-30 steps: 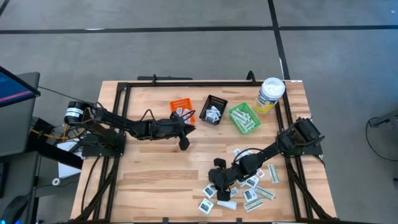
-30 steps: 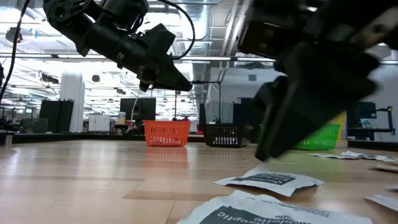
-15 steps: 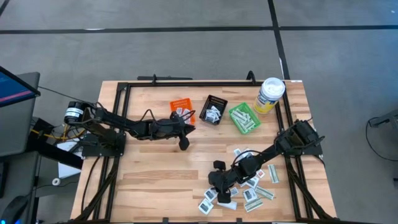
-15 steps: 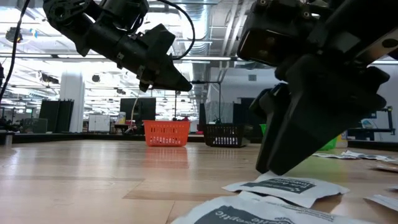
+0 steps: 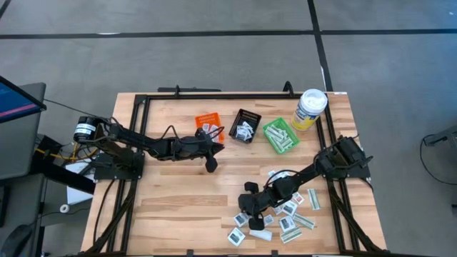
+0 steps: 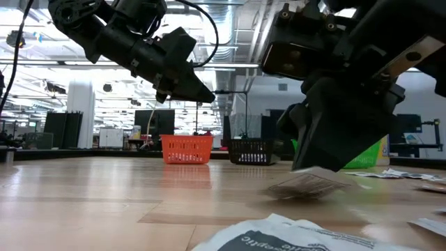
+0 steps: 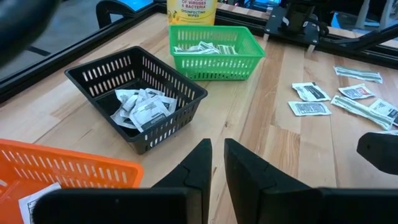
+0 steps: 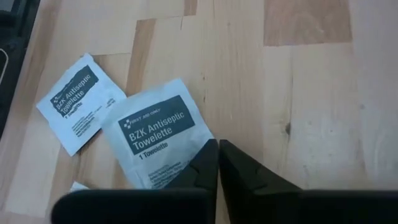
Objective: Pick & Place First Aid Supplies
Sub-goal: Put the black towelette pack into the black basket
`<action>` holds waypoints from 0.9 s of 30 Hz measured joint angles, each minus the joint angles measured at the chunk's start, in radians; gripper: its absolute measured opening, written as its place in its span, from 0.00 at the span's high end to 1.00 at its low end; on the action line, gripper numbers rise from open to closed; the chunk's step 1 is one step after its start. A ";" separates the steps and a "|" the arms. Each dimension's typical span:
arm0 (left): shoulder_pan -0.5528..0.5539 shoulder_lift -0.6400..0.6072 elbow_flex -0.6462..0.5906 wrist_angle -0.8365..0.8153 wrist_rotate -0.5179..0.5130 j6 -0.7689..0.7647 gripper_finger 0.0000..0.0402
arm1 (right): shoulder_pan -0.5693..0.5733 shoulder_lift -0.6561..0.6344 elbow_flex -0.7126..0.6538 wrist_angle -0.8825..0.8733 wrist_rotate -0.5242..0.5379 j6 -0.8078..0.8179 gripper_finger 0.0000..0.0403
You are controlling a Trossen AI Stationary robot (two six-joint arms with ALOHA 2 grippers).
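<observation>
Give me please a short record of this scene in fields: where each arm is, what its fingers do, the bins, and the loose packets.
right gripper: low over the packet pile at the near right of the table, fingers shut on the edge of a BZK Antiseptic Towelette packet
left gripper: above the table just in front of the orange bin, nothing held
bins: orange, black bin, green bin in a row at the far side, each with packets inside
loose packets: scattered flat at near right
canister: beside the green bin
</observation>
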 joint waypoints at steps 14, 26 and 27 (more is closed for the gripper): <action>0.000 0.000 0.000 -0.001 0.000 0.002 0.89 | -0.094 -0.178 -0.004 -0.296 0.223 -0.222 1.00; 0.000 0.000 0.000 -0.001 0.000 0.003 0.89 | -0.435 -0.309 -0.002 -0.330 0.684 -0.353 1.00; 0.000 0.000 0.000 -0.001 0.000 0.003 0.89 | -0.478 -0.306 -0.002 -0.326 0.676 -0.333 1.00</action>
